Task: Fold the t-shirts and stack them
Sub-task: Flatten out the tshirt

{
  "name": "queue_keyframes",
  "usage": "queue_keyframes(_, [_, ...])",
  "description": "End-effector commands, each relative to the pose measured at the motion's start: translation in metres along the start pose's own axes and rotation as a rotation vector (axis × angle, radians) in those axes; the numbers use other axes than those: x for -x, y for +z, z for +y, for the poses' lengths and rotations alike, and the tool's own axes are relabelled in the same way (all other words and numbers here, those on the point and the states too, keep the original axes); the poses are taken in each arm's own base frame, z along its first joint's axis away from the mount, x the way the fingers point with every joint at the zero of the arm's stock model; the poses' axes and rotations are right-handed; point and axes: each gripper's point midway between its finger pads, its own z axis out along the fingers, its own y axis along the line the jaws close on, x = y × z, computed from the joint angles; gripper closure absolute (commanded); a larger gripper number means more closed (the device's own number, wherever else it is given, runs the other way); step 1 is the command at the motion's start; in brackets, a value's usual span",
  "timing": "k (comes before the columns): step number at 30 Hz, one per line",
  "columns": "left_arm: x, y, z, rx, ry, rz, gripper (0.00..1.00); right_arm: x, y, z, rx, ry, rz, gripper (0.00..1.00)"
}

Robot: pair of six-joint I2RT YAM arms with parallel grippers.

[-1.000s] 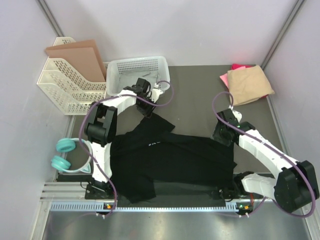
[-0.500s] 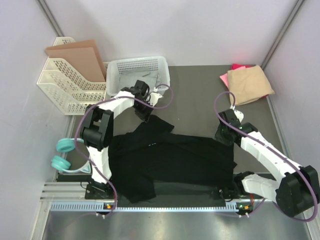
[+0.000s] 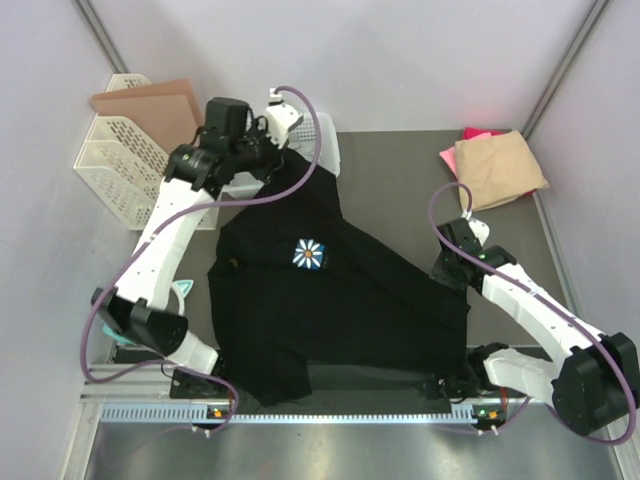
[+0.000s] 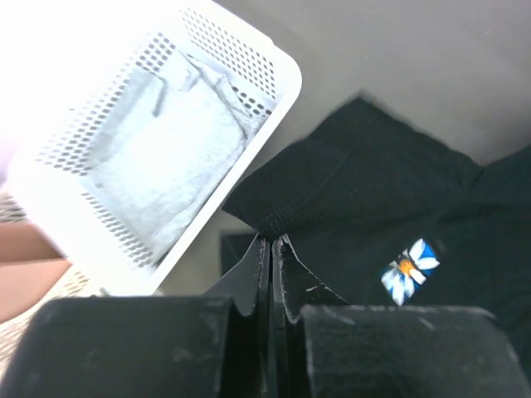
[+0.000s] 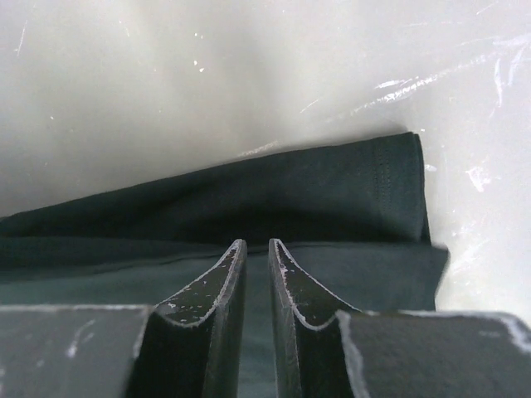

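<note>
The left gripper (image 4: 272, 242) is clamping shut on a corner of the black t-shirt (image 3: 330, 300), holding it raised beside the white basket (image 4: 280, 73). The right gripper (image 5: 257, 247) is sitting at the shirt's right edge, jaws a sliver apart, its grip on the cloth unclear. The rest of the shirt is lying on the grey table (image 3: 400, 180), with the tan t-shirt (image 3: 500, 170) folded on the pink t-shirt (image 3: 478, 133) at the far right corner.

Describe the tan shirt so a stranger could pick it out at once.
Look to the far right corner of the dark table, where a folded pile sits. The tan shirt is the top piece, lying on a pink shirt that peeks out at its far edge. It is the only tan cloth: the black shirt sprawls mid-table, and the brown cardboard at far left is stiff.
</note>
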Motion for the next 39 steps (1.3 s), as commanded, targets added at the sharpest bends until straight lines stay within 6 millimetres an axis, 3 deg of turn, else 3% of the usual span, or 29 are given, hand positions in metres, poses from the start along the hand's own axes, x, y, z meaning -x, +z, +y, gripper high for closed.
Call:
queue_keyframes(1, [-0.003,-0.045,-0.005,0.04,0.067,-0.003,1.0,0.015,-0.008,0.006,0.024,-0.012,-0.063,0.83])
queue_keyframes(7, [-0.014,-0.044,0.027,0.207,0.151,0.036,1.0,0.018,-0.011,0.01,0.035,-0.012,-0.071,0.81])
queue_keyframes(9, [-0.014,-0.035,0.029,0.202,0.151,0.042,1.0,0.019,-0.012,0.008,0.029,-0.02,-0.071,0.67])
queue_keyframes(14, [-0.017,-0.023,0.027,0.178,0.134,0.056,1.0,0.018,-0.022,0.004,0.034,-0.033,-0.071,0.46])
queue_keyframes(18, [-0.023,-0.024,0.028,0.193,0.151,0.064,1.0,0.003,-0.035,-0.004,0.062,-0.015,-0.044,0.44])
queue_keyframes(23, [-0.033,-0.026,0.027,0.207,0.164,0.074,1.0,-0.027,-0.023,-0.022,0.036,0.001,0.02,0.41])
queue_keyframes(27, [-0.037,-0.027,0.027,0.206,0.171,0.079,1.0,-0.046,-0.011,-0.021,0.049,-0.001,0.071,0.39])
queue_keyframes(30, [-0.042,-0.032,0.033,0.249,0.182,0.107,1.0,-0.048,-0.009,-0.021,0.022,-0.003,0.073,0.39])
queue_keyframes(39, [-0.069,-0.031,0.033,0.267,0.187,0.155,1.0,-0.025,0.0,-0.03,-0.107,0.012,-0.02,0.38])
